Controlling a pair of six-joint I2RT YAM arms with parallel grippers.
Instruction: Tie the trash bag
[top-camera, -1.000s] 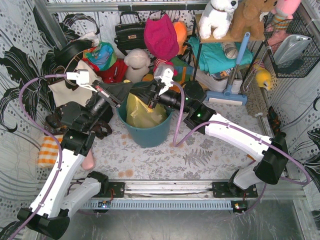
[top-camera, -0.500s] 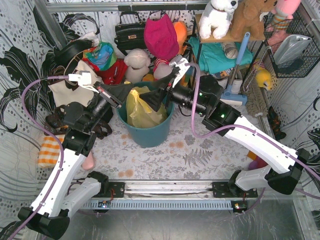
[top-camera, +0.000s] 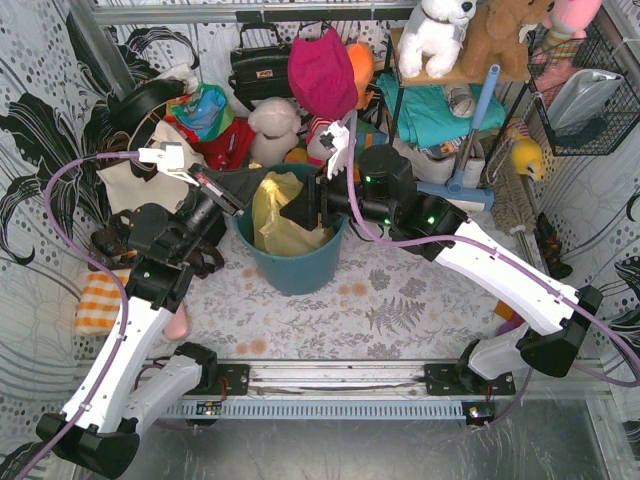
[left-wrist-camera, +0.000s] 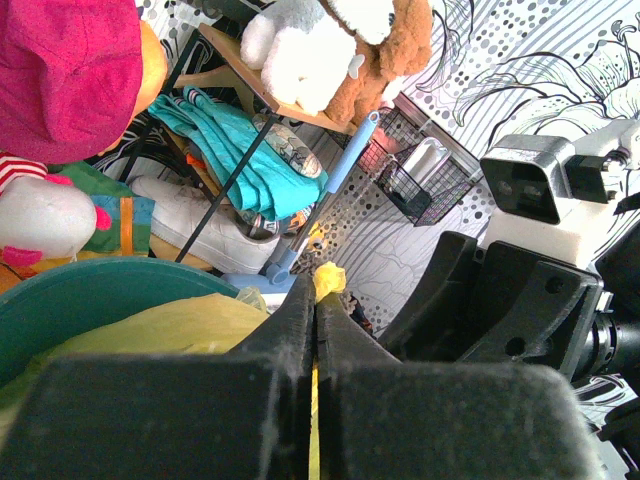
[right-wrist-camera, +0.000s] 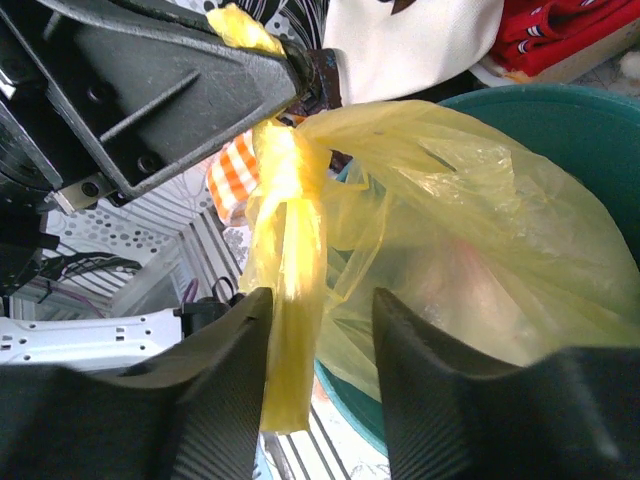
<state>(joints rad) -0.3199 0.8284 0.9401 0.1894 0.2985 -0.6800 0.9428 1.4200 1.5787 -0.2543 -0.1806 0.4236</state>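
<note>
Straddling a twisted tail of the thin translucent yellow-green plastic trash bag (right-wrist-camera: 450, 200), the part-open right gripper (right-wrist-camera: 320, 300) may miss; the left gripper (left-wrist-camera: 317, 300), pinching its tip, risks tearing.

L fingers (left-wrist-camera: 190, 410) tight together, R fingers (right-wrist-camera: 205, 385) apart, prob. halfway

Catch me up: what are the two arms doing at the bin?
They are working on the yellow trash bag that sits in the teal bin. The left gripper is shut on the top of a twisted strip of the bag and holds it up above the rim. The right gripper is open, one jaw on each side of that hanging strip, not closed on it. No finished knot shows.
</note>
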